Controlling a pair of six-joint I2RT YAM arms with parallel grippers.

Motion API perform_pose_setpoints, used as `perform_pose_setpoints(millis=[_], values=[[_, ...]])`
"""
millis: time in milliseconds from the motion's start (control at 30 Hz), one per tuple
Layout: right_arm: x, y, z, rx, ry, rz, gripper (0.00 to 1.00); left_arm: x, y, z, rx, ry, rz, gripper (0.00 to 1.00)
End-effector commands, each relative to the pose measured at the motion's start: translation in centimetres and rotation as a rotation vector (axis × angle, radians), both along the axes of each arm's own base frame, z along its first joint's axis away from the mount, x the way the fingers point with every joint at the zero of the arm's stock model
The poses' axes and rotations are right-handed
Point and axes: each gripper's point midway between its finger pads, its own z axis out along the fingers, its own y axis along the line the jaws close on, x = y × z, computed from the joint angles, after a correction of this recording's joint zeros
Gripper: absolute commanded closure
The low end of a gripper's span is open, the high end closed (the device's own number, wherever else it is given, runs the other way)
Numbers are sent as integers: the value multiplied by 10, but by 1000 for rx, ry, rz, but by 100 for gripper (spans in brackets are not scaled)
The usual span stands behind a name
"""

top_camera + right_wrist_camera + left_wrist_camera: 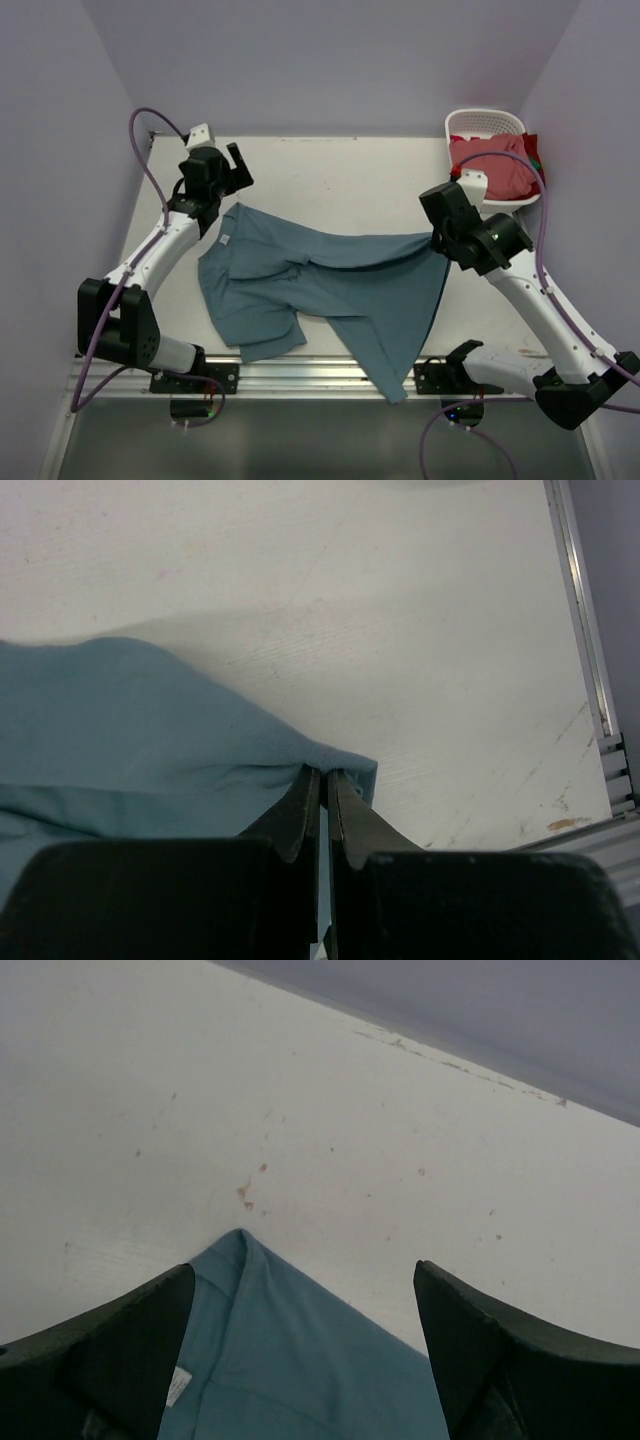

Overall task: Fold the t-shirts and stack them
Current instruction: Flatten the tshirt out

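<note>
White table [340, 175], lilac walls [330, 60] — basket [478, 119] on table's far corner holds pink shirt [490, 170]; left gripper [303, 1275] spread, right gripper [323, 775] pinches teal shirt [330, 280].

Teal-blue t-shirt [330, 285], its pinched corner hidden between the pressed-together fingers of the right gripper [324, 778], its body cut off by the left wrist view's lower edge, neck label [178, 1385] too small to read (any print unclear), salmon t-shirt [490, 170] bunched in white basket [485, 120], shape untellable

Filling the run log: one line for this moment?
teal t-shirt: unfolded on table | left gripper: open above its label-side corner | right gripper: shut on its edge | pink t-shirt: in basket
</note>
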Motion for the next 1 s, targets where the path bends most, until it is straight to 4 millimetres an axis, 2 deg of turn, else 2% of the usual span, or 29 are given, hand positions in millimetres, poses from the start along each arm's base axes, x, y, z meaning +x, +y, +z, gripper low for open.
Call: perform_pose_setpoints(millis=[0,100,133,167,200,333,367,433,767,967], values=[[7,-2,4,-13,-21,-7,100,-24,-12,2,-21,55,-115,5],[11,1,0,-13,-11,4,100,-64,-7,-27,-32,173,-109,4],[12,2,-3,-17,0,9,100,-73,-7,-34,-38,199,-107,8],[14,3,-5,-18,2,10,100,-90,-5,-50,-42,259,-106,11],[15,4,-6,-18,6,12,100,-99,-9,-50,-69,265,-118,15],[19,8,-14,-11,28,21,100,-135,-13,-69,-131,355,-126,55],[20,9,-15,-6,28,22,100,-144,-12,-76,-143,382,-117,59],[23,11,-16,-3,29,27,100,-150,-12,-76,-146,371,-120,62],[25,13,-22,2,51,36,100,-186,-11,-138,-183,527,-85,69],[26,13,-26,8,59,38,100,-196,-7,-163,-175,576,-56,71]])
